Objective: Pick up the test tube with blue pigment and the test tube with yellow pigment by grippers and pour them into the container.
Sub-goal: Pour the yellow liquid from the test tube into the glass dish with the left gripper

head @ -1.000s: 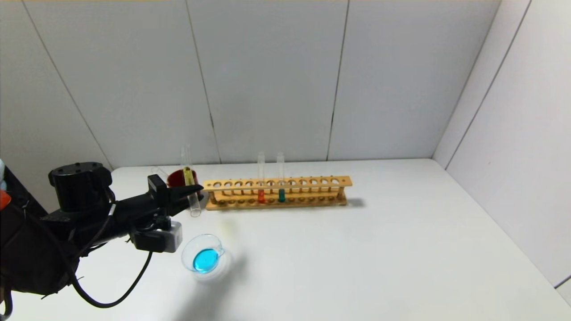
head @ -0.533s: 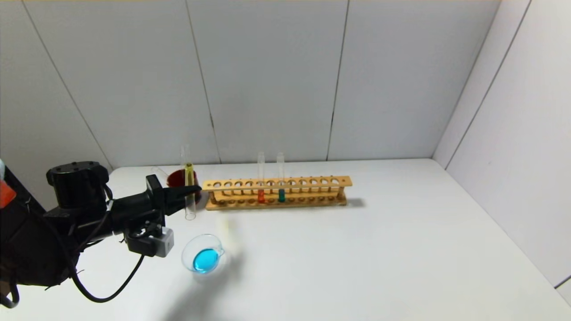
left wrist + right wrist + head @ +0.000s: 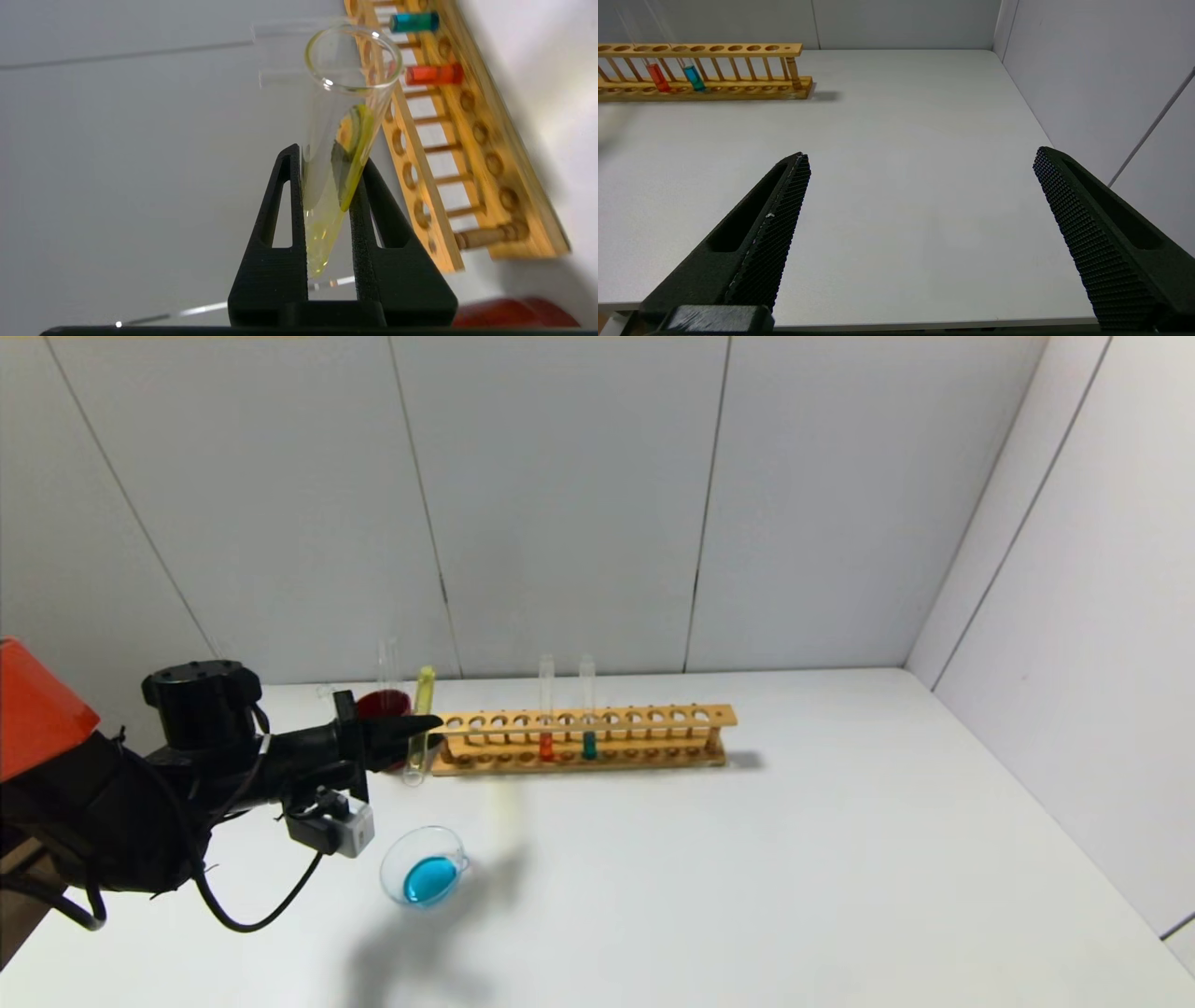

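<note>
My left gripper is shut on the test tube with yellow pigment. It holds the tube nearly level above the table, by the rack's left end and behind the container. The tube's yellow end is uppermost and its open mouth lowest. In the left wrist view the fingers clamp the tube near its yellow-tinted closed end. The container, a clear glass dish, holds blue liquid. A tube with a blue-teal tip shows in the rack. My right gripper is open and empty over the table's near right part.
A wooden rack stands at the back with an orange-red tube and a green-teal tube. A dark red cup behind my left gripper holds an empty clear tube. Walls close the back and right.
My left arm has turned a little but has barely moved from its place. The yellow tube has turned with it and now leans the other way.
</note>
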